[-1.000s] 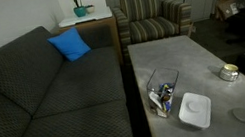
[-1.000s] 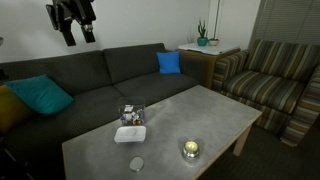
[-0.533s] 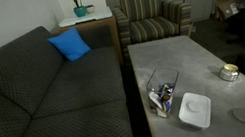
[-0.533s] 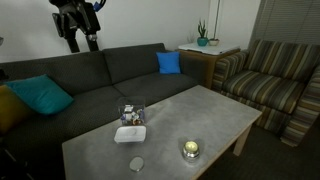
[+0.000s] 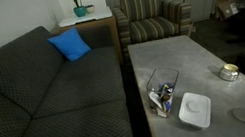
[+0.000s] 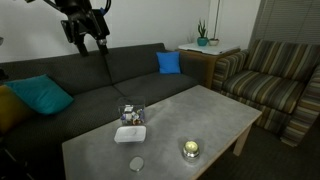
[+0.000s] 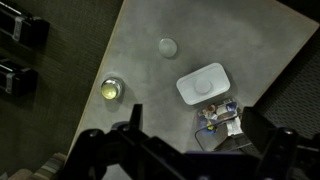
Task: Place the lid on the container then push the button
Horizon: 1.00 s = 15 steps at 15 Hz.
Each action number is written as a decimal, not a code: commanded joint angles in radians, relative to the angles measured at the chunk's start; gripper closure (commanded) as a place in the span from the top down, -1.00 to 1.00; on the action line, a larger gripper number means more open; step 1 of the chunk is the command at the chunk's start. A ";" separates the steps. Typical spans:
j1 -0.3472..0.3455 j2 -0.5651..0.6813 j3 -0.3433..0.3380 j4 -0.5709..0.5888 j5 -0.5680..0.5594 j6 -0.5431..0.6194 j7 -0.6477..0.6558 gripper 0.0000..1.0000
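Note:
The lid [image 7: 203, 83] is a flat white square lying on the grey table, also seen in both exterior views [image 5: 195, 109] [image 6: 130, 134]. Right beside it stands the container [image 7: 220, 120], a clear box with colourful items inside [image 5: 163, 92] [image 6: 131, 114]. It is uncovered. My gripper [image 6: 88, 40] hangs high above the table, open and empty. In the wrist view its dark fingers [image 7: 266, 138] frame the container from high above. Which thing is the button I cannot tell.
A round metallic object [image 7: 111, 89] [image 6: 190, 150] and a flat grey disc [image 7: 167, 46] [image 6: 136, 164] lie on the table [image 6: 205, 115]. A dark couch [image 6: 60, 90] with blue cushions runs along it. A striped armchair [image 6: 270, 75] stands at the far end.
The gripper has drifted right and slightly down above the table, turning as it goes. Lid, container and the other table objects have not moved.

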 commanded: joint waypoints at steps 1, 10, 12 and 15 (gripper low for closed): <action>-0.017 0.146 -0.028 0.022 -0.105 0.193 0.017 1.00; -0.005 0.382 -0.038 0.081 -0.107 0.375 -0.080 1.00; -0.004 0.387 -0.039 0.085 -0.107 0.374 -0.076 1.00; -0.004 0.372 -0.041 0.084 -0.107 0.374 -0.076 1.00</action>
